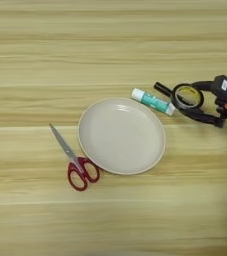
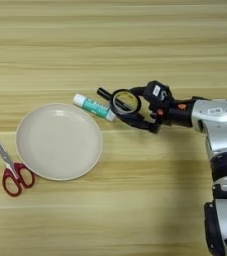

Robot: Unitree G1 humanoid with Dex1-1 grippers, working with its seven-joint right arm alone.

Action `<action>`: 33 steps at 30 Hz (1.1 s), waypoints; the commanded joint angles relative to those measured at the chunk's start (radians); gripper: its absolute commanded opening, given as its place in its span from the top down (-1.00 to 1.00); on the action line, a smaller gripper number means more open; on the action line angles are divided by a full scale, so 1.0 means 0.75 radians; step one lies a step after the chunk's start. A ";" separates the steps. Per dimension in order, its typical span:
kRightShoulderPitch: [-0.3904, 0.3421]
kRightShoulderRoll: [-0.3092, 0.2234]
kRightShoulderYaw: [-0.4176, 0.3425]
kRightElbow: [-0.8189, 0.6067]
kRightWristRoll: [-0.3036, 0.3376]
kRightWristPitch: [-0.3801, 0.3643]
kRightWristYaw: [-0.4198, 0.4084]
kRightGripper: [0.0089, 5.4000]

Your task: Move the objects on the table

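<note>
Your claw (image 2: pixel 130 107) holds the tape ring (image 2: pixel 125 101), clenched between its fingers; light, rigid, slick; grip across its rim.

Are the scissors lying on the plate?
No, the red-handled scissors lie on the bare table just left of the plate, which holds nothing.

Table layout, seen from above

A round beige plate (image 1: pixel 121 135) sat mid-table (image 1: pixel 110 50), red-handled scissors (image 1: pixel 75 160) just left of it. Off its upper right rim lay a white-and-green glue stick (image 1: pixel 153 101); right of that sat a small black tape ring (image 2: pixel 125 102), between the black two-fingered gripper's (image 2: pixel 130 106) fingers, seemingly covering a slim black marker pen (image 2: pixel 104 93).
</note>
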 commanded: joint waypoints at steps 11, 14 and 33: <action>-0.063 -0.098 0.000 -0.006 -0.005 -0.074 0.036 -0.49; -0.053 -0.099 0.004 -0.005 -0.003 -0.080 0.048 -0.49; -0.012 -0.095 0.039 0.095 -0.052 -0.136 0.052 -0.49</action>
